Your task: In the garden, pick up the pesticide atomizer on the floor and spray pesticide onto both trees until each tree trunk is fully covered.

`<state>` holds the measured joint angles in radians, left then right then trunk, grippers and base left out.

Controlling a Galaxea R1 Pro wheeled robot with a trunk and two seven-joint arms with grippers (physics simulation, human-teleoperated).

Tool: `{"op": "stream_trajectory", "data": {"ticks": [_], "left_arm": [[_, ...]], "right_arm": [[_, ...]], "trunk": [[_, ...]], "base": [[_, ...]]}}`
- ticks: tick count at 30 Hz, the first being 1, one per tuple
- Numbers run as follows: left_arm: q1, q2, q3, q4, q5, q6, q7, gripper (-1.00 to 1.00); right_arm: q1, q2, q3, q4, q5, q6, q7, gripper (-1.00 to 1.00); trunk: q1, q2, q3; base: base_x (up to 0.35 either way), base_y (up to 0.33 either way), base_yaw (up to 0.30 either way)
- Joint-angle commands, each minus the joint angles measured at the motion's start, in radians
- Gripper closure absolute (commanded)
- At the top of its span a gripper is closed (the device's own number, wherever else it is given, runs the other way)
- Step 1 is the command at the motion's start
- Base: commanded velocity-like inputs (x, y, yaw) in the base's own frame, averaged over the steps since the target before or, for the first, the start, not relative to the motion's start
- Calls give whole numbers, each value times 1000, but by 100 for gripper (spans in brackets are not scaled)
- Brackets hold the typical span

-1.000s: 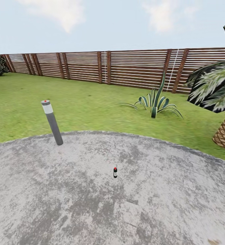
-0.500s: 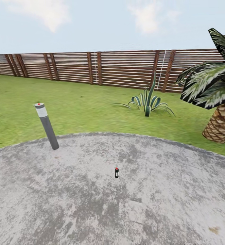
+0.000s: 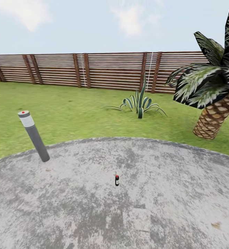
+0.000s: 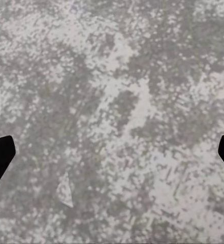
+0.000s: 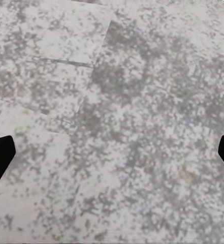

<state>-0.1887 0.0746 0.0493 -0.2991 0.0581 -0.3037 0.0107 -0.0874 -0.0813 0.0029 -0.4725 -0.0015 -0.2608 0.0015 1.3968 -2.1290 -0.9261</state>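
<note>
the atomizer (image 3: 117, 180) stands upright on the grey floor (image 3: 170, 207), straight ahead in the head view and well apart from the robot, with bare paving all round it. the lawn (image 3: 76, 114) begins beyond the curved edge of the paving, and the fence (image 3: 104, 71) closes it off at the back.

the step in hand looks like the approach. to do it well, i'd keep the atomizer centred while rolling up, and stop once it sits low in the head view, near enough for one arm to come down on it from above. it is small and narrow, so it would tip easily; the jaws should close squarely round the dark body, under the red top.

the left gripper (image 4: 112, 152) and the right gripper (image 5: 112, 152) each show two dark fingertips at opposite edges of their wrist views, spread wide with nothing between them, over mottled concrete.

the head view gives the layout: a leaning grey bollard (image 3: 34, 136) at the paving's edge to the left, a spiky plant (image 3: 139, 103) on the grass, a palm (image 3: 214, 100) to the right. the wrist views add only floor close below the arms, the right one with slab seams.
</note>
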Motion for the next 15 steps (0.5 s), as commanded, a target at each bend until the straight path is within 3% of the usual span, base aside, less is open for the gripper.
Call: {"op": "stream_trajectory", "data": {"ticks": [1, 15], "left_arm": [[0, 0, 0, 0, 0, 0, 0, -100], [0, 0, 1, 0, 0, 0, 0, -100]], "right_arm": [[0, 0, 0, 0, 0, 0, 0, -100], [0, 0, 0, 0, 0, 0, 0, -100]], "trunk": [[0, 0, 0], [0, 0, 6]], "base": [[256, 243, -254], [254, 246, -255]]}}
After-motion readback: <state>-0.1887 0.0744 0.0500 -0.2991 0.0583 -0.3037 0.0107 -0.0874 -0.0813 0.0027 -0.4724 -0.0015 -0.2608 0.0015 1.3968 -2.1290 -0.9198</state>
